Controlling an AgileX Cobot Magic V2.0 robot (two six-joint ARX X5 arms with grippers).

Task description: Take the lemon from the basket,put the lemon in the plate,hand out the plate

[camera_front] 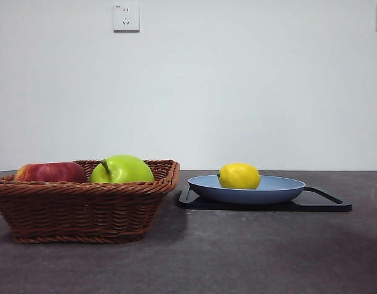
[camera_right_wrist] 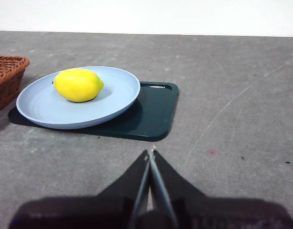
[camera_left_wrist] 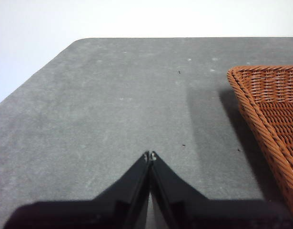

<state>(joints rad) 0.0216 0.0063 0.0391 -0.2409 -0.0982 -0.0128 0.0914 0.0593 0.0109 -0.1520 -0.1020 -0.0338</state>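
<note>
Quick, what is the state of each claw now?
Left claw: closed, holding nothing, beside the basket.
Right claw: closed, holding nothing, short of the plate.

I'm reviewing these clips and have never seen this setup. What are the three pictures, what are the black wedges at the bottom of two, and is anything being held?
It is a two-armed table robot. One picture looks level across the table; the other two come from cameras on each wrist. The wedges are the left gripper and right gripper, both shut and holding nothing. The lemon lies in the blue plate, which sits on a black tray. The basket holds a red apple and a green apple.
</note>
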